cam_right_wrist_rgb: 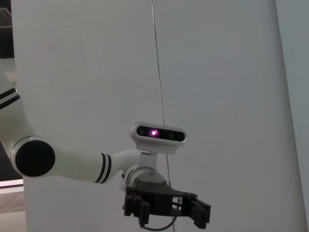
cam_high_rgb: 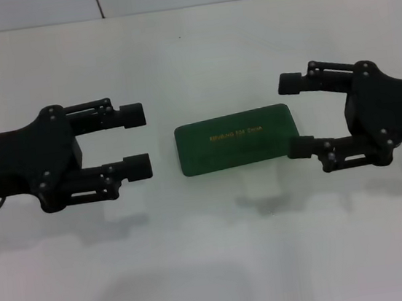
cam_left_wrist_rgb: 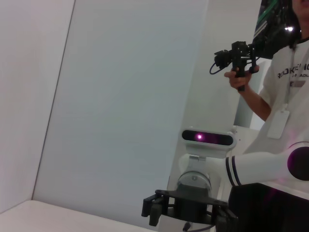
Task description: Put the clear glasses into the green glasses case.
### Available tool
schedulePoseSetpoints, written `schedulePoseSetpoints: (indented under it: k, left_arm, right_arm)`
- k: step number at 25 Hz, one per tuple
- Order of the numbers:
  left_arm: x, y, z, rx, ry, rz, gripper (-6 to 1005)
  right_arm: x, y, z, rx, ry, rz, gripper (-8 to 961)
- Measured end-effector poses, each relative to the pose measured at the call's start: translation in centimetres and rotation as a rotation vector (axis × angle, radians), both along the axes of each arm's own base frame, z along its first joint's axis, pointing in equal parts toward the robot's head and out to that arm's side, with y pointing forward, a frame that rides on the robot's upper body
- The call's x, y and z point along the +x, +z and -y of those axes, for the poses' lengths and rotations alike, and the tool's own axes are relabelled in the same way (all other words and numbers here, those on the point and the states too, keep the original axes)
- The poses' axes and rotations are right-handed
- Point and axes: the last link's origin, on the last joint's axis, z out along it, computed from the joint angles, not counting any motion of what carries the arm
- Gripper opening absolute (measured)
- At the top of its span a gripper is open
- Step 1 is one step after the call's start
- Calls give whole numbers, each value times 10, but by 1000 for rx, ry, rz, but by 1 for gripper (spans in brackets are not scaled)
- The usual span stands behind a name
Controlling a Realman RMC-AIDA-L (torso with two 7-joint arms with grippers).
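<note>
Green glasses case [cam_high_rgb: 235, 139] is lying shut and flat on the white surface [cam_high_rgb: 214, 259], near the middle of the head view, its lid facing up with a line of small gold lettering across it. Its long side is running roughly left to right, slightly tilted. Just in front of the case, touching its near edge, only a faint and colourless reflection is showing on the bare surface.

On the left side, the left tool [cam_high_rgb: 134, 141] is hovering beside the case with its two black fingers spread wide apart, pointing toward the case and holding nothing. On the right side, the right tool [cam_high_rgb: 296, 114] is facing it from the other end, its fingers likewise standing wide apart and empty; its nearer fingertip is hovering high above the case's right corner. The case is lying between the two tools.
</note>
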Motion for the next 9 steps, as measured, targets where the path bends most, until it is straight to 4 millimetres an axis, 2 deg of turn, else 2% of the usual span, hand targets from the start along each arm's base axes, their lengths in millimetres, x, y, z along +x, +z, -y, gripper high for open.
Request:
schedulePoseSetpoints:
  k: [9]
  left_arm:
    - [-1, 1, -4, 8, -2, -32, 729]
  right_arm:
    - [-3, -5, -6, 1, -13, -20, 824]
